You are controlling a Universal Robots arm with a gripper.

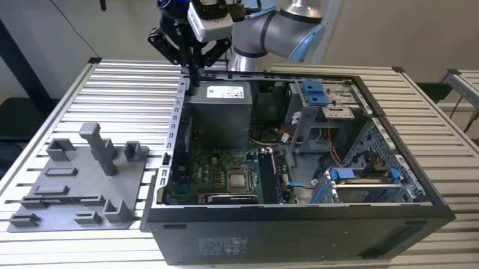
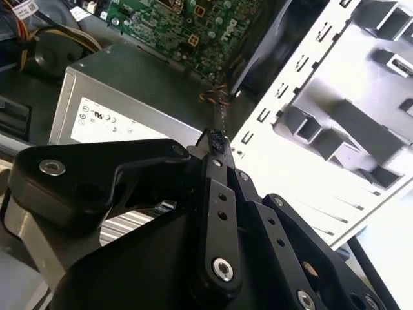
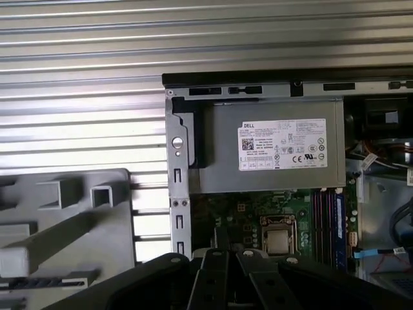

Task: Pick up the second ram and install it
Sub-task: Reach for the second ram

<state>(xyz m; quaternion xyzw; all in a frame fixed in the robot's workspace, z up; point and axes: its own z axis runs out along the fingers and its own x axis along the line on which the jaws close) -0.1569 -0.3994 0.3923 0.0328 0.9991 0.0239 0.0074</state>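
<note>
Gripper (image 2: 216, 155) hung over the power supply (image 1: 221, 115), at its corner by the case (image 1: 314, 238) wall. Fingers were squeezed together. Green board and chips could not be made out at the tips from this angle, so whether a ram was held could not be judged. Grey fixture (image 1: 75, 190) sat outside the case, off the power supply's side toward the exterior view's left. Memory slots (image 3: 326, 219) lay on the motherboard (image 1: 217, 174) just past the power supply, well apart from the gripper. Step judged: install not yet done, stick in the gripper or not left open. Install would call for lining the stick's long edge up with a free slot, holding it upright, then pushing straight in without tilt.
</note>
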